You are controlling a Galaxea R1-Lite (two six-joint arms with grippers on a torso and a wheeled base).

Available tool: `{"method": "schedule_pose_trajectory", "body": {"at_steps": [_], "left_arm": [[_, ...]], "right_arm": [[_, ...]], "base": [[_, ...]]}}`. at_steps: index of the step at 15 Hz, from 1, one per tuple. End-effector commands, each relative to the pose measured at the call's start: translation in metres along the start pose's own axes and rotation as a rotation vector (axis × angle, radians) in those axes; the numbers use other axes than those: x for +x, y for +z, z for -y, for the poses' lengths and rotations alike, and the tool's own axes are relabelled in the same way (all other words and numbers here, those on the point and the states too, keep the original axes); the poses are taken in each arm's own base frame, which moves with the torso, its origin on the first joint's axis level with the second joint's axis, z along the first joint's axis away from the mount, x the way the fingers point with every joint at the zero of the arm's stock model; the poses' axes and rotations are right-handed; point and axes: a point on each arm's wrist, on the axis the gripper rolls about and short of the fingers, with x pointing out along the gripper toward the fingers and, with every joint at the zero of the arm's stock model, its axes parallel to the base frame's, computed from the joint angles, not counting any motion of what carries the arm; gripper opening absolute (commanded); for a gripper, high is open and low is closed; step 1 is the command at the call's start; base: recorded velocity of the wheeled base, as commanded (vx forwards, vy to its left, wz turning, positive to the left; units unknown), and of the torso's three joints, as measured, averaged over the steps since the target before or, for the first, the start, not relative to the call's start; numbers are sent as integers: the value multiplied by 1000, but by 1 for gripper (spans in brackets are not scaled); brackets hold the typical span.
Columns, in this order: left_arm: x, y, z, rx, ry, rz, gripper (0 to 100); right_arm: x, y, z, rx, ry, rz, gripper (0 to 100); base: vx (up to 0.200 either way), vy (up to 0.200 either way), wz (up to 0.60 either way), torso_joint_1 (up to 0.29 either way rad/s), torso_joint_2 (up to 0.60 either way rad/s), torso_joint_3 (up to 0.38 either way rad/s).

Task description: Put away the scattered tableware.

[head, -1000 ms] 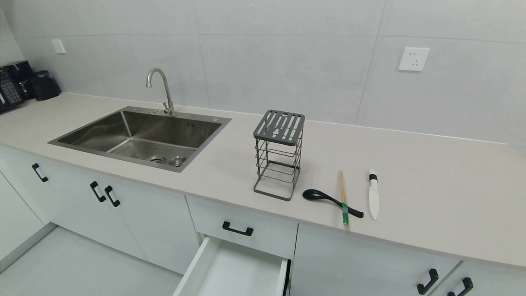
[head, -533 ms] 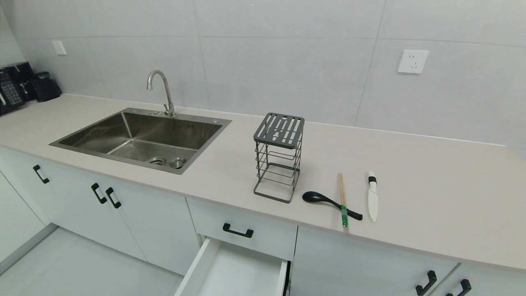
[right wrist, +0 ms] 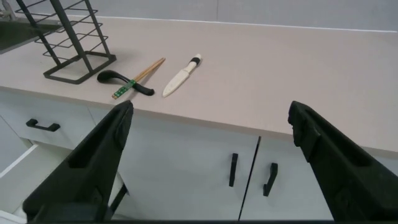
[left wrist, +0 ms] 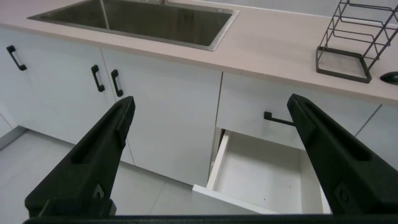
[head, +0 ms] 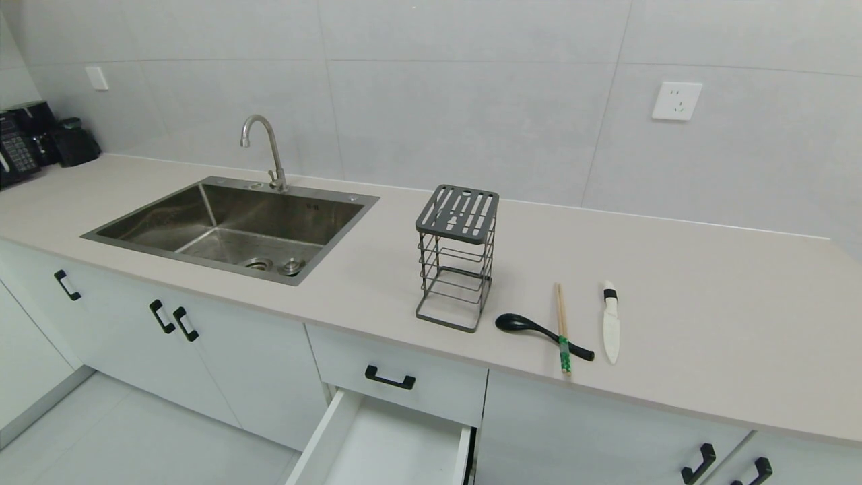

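Tableware: black spoon (head: 539,328), chopsticks (head: 561,327) and white knife (head: 611,323) lay on the counter (head: 707,323) near its front edge, just right of the wire rack (head: 456,256).
Axes: chopsticks and knife ran front to back; the spoon handle crossed the chopsticks.
Nearer arm: probably the right gripper (right wrist: 210,106), jaws wide, empty.
Left gripper (left wrist: 210,99): wide, empty, facing the open drawer (left wrist: 261,180).
Room: bare counter lay right of the knife.

Left gripper (left wrist: 210,102) jaws spread wide; right gripper (right wrist: 210,107) same (both seemingly aimed forward).
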Motion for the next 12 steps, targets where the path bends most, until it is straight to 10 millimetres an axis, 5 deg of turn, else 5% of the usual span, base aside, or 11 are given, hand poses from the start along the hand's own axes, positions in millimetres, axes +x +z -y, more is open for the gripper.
{"method": "schedule_pose_trajectory", "body": {"at_steps": [1,3,5,7,12], "left_arm": [[0,0,0,-1,1,-1,100],[0,0,0,-1,1,-1,100],[0,0,0,-1,-1,-1,100],[0,0,0,-1,-1,-1,100],[0,0,0,-1,-1,-1,100]], "right_arm": [[0,2,0,-5,1,21,100],[-4,28,0,-28,4,276,100],[-11,52,-2,-56,93,320,100],[-10,69,-3,-53,194,181,100],[20,70,-6,-18,462,-325,100]], "base": [[0,0,0,0,0,0],[0,0,0,0,0,0],[0,0,0,0,0,0],[0,0,0,0,0,0],[0,0,0,0,0,0]]}}
